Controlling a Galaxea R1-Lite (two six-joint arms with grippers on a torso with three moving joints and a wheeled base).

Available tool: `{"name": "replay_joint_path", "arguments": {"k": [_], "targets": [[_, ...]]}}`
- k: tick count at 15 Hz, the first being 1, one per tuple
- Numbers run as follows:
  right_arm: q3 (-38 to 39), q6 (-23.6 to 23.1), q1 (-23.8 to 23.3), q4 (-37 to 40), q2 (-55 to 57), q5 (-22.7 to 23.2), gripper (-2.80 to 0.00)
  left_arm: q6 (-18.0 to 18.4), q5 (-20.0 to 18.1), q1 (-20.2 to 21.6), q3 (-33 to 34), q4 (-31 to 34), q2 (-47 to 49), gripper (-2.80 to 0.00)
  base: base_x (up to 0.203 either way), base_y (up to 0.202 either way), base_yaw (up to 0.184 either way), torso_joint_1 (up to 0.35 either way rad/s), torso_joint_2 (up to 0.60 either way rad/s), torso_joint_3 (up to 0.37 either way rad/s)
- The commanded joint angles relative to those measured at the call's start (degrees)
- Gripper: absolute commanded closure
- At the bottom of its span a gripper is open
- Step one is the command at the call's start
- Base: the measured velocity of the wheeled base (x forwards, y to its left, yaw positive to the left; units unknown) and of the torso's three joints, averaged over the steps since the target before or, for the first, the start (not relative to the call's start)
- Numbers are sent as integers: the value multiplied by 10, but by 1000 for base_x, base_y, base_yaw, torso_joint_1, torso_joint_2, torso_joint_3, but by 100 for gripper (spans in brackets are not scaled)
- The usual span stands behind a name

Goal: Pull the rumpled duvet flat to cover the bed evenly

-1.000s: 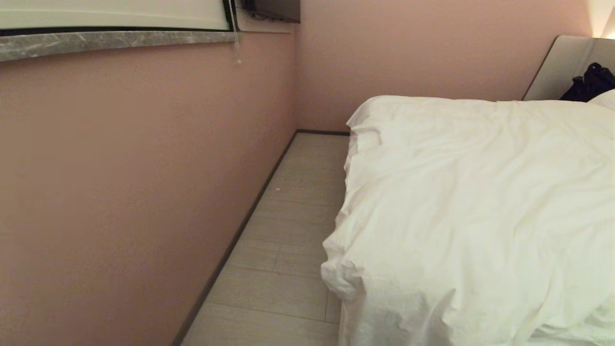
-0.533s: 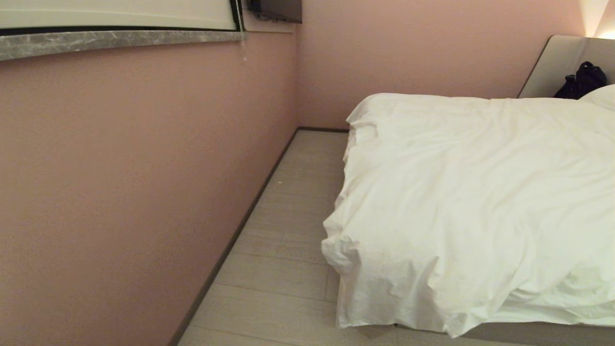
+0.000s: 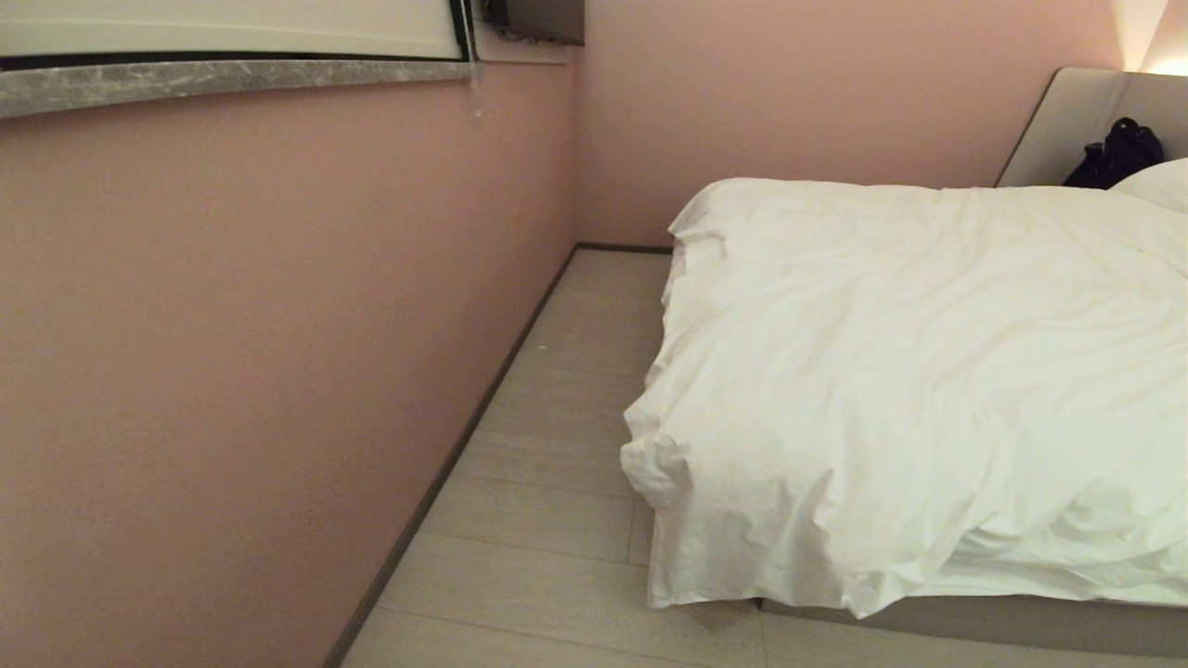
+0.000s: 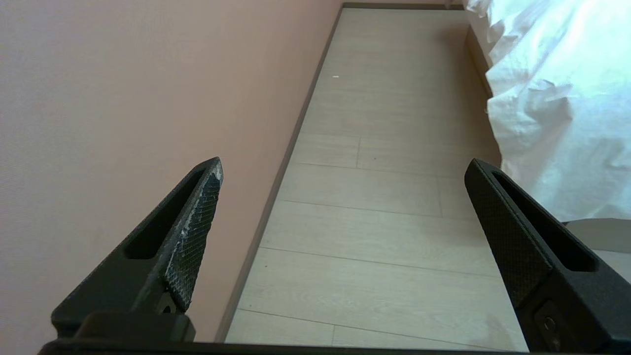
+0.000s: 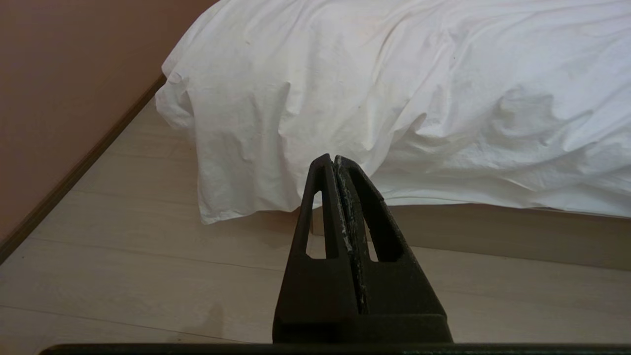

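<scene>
From where I stand the duvet (image 3: 910, 371) already lies over most of the bed (image 3: 974, 622), creased and bunched at its near corner, with the left gripper (image 4: 345, 167) wide and the right gripper (image 5: 335, 160) pinched empty, neither touching it.

left gripper (image 4: 343, 165): fingers spread wide, nothing between them, over the floor (image 4: 374, 222) by the wall
right gripper (image 5: 334, 159): fingers pressed together, empty, high above the floor, pointing toward the bed
arms: neither shows in the head view
</scene>
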Motion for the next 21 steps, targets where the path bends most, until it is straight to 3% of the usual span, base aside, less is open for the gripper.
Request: {"name": "replay_joint_path", "arguments": {"k": [1,21], "targets": [[0,0,0,0,1,0,0,0,0,0,0,0,0,-280,0,0,0,0,0,0],[0,0,0,0,1,0,0,0,0,0,0,0,0,-280,0,0,0,0,0,0]]}}
